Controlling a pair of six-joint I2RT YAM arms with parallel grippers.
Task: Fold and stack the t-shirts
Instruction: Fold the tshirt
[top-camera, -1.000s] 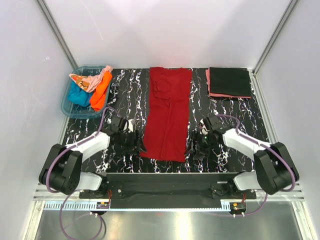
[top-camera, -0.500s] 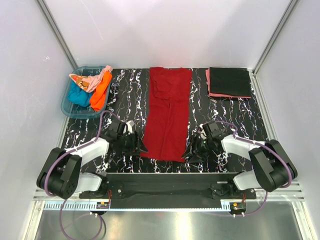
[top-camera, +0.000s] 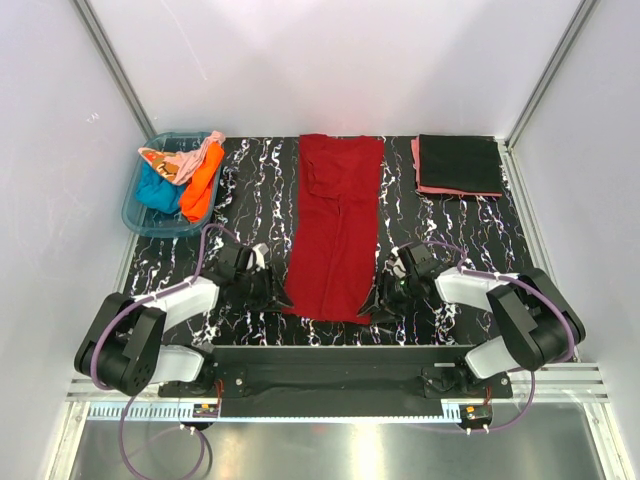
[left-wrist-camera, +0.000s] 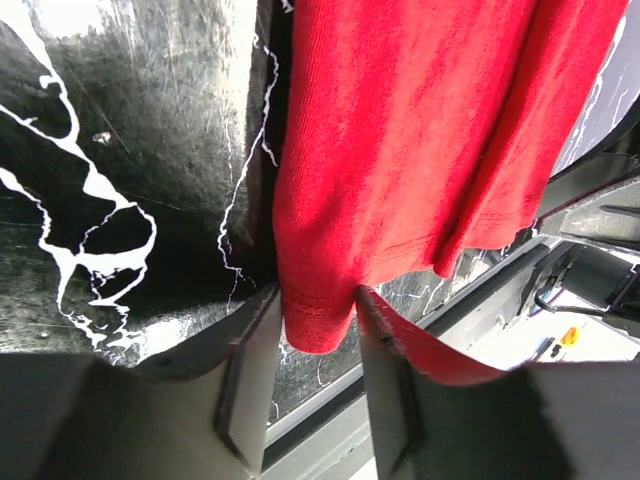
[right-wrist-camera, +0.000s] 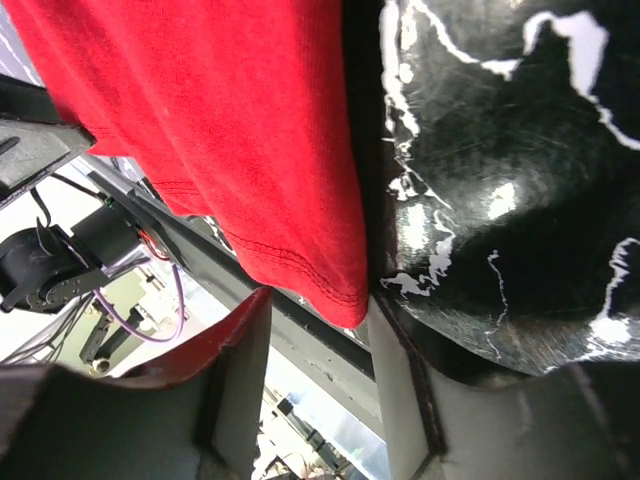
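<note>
A dark red t-shirt (top-camera: 336, 225) lies as a long strip down the middle of the table. My left gripper (top-camera: 270, 292) is at its near left corner, and my right gripper (top-camera: 386, 297) at its near right corner. In the left wrist view the hem corner (left-wrist-camera: 315, 315) sits between the half-open jaws of the left gripper (left-wrist-camera: 318, 300), brushing both fingers. In the right wrist view the red hem corner (right-wrist-camera: 335, 285) lies against one finger (right-wrist-camera: 400, 380) of the right gripper (right-wrist-camera: 318, 300), with a gap to the other. A folded black t-shirt (top-camera: 459, 163) rests on a salmon pink one (top-camera: 416, 158) at the back right.
A blue tub (top-camera: 133, 212) at the back left holds a teal t-shirt (top-camera: 155, 190), an orange one (top-camera: 201, 181) and a pale peach one (top-camera: 178, 160). The black marbled table (top-camera: 250, 190) ends just on the near side of both grippers at a metal rail (top-camera: 340, 355).
Both grippers have stayed at the red t-shirt's near corners. Their jaws have narrowed around the hem.
</note>
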